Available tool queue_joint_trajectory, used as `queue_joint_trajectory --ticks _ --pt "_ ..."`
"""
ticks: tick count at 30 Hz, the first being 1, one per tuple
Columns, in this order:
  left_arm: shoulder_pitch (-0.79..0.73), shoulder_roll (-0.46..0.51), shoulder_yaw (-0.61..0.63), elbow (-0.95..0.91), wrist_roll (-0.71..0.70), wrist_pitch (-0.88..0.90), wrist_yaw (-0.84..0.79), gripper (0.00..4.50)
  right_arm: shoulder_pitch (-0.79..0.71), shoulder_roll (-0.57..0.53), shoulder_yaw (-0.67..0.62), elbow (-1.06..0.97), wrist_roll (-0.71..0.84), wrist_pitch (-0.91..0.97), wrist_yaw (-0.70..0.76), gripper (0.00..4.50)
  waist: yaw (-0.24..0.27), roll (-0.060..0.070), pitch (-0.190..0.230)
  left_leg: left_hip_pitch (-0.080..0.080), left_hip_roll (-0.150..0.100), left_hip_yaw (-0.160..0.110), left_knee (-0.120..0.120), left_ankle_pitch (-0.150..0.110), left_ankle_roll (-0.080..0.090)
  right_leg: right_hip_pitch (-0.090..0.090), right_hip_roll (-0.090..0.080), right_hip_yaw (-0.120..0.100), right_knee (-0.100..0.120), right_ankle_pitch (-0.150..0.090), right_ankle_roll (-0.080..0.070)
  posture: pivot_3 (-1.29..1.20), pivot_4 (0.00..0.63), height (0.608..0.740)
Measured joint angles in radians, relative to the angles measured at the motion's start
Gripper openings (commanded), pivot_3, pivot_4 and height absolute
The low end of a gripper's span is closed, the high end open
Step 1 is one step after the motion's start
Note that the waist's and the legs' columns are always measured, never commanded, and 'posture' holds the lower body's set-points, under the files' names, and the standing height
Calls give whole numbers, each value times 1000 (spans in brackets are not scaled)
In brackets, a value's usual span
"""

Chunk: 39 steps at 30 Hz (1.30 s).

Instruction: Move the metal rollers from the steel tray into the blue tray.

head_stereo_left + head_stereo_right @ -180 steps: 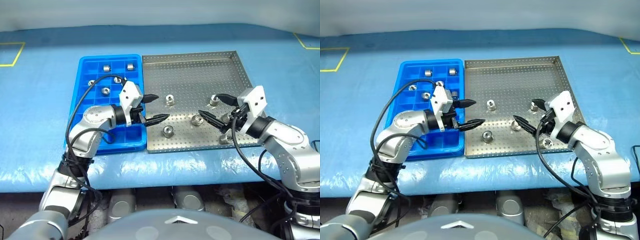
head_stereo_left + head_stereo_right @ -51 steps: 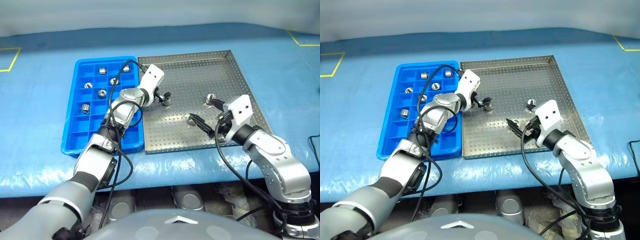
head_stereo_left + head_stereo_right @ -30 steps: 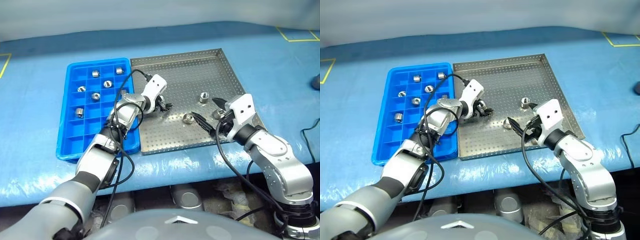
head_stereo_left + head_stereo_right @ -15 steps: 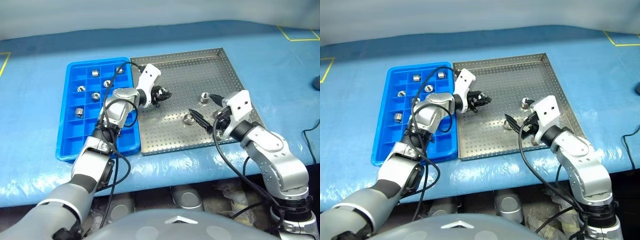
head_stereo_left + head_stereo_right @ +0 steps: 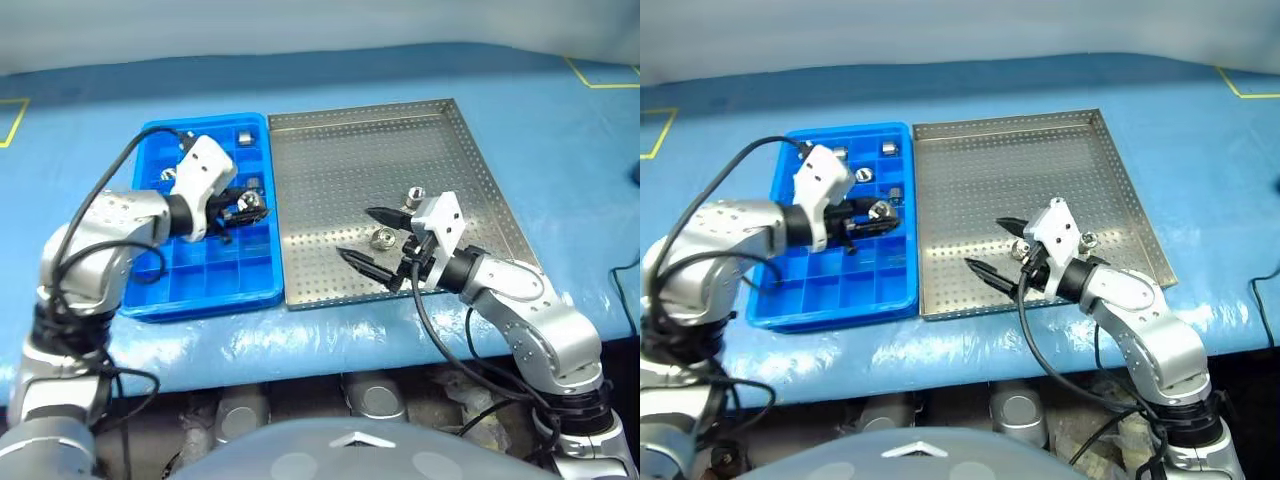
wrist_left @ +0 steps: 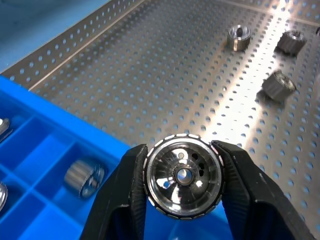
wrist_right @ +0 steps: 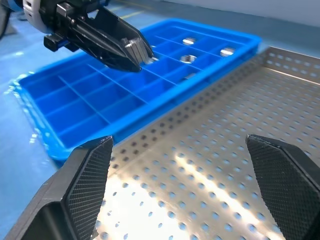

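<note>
Left gripper (image 6: 182,192) is pinching one of the metal rollers (image 6: 183,175) by its rim, over the blue tray (image 5: 205,296); three more sit in the steel tray (image 5: 330,170). Right gripper (image 5: 366,240) is spread wide, holding nothing. These look hard, slick and dense, so I'd squeeze across the outside wall, dead centre.

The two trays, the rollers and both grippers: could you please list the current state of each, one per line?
left gripper: shut on a metal roller, above the blue tray.
right gripper: open, holding nothing, over the steel tray.
blue tray: several rollers in its far compartments, near rows bare.
steel tray: three loose rollers lying on it.
</note>
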Motion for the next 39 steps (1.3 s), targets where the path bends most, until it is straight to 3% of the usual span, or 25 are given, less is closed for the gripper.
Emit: queue_joint_trajectory --ticks 3,7,21,26,29,36,39 --pt "70 56 112 -148 -80 116 1 1795 -29 11 36 2 26 -1 39 4500 28 -1 1 0 0 0 0 0 0 0 0 -1 0 0 0 72 150 740" --pt "220 117 171 -265 -123 202 21 1795 -74 38 99 15 43 -6 83 4500 57 -1 1 2 0 0 -1 0 0 0 0 -1 0 -1 -2 116 150 740" --pt "482 110 318 -275 -89 236 200 1795 -129 51 166 76 28 -19 108 4500 115 -3 1 2 1 -2 -2 0 0 0 -1 -4 0 -5 -10 151 150 740" --pt "475 96 313 -241 -72 192 236 3396 -129 49 163 76 28 -19 99 4500 115 -3 1 2 1 -2 -2 0 0 0 -1 -4 0 -5 -10 126 150 740" --pt "423 25 314 -210 -73 171 271 4344 -129 49 159 76 23 -19 89 4500 115 -3 1 2 1 -2 -2 0 0 1 -1 -4 0 -5 -9 111 150 740" --pt "286 -98 314 -201 -186 102 238 4456 -106 33 134 62 10 -20 55 4500 113 -4 1 2 1 -2 -2 0 0 1 -1 -5 0 -3 -5 68 150 740" --pt "171 -161 217 -194 -235 37 205 4456 -91 17 117 48 -26 -19 9 4500 114 -4 0 2 0 -2 -1 0 0 2 -1 -5 0 -2 -4 45 150 740"
